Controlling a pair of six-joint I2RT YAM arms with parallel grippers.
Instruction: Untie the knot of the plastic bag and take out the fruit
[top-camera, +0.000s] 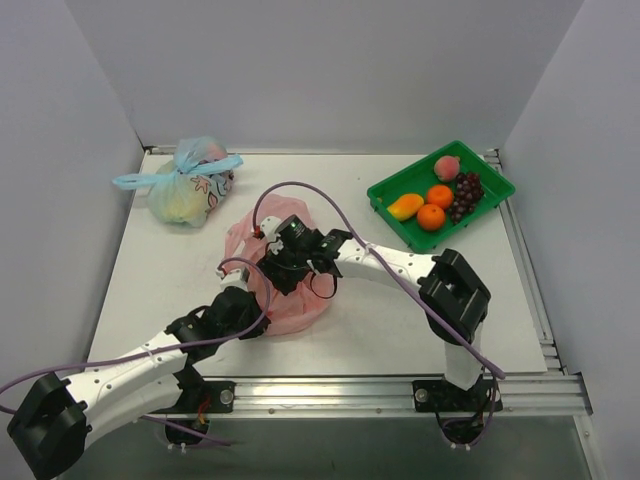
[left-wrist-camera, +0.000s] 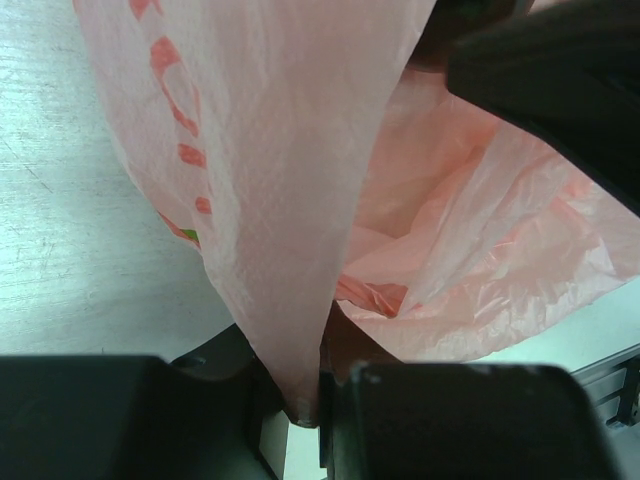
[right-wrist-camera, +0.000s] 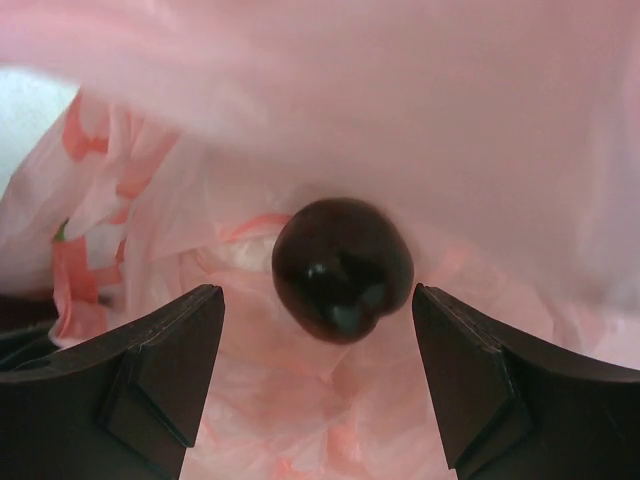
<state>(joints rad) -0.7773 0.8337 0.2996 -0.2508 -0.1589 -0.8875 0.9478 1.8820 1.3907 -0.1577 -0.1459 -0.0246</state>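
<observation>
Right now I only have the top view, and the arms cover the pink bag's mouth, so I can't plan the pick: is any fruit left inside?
Observer: Yes. The right wrist view shows one dark plum lying on the film inside the plastic bag.
Operator: Is the right gripper on it?
Observer: No. The right gripper is open, with a finger on each side of the plum and a gap on both sides.
Operator: What is the left one holding?
Observer: The left gripper is shut on a pinched fold of the bag's film, which fans out taut from its fingers.
</observation>
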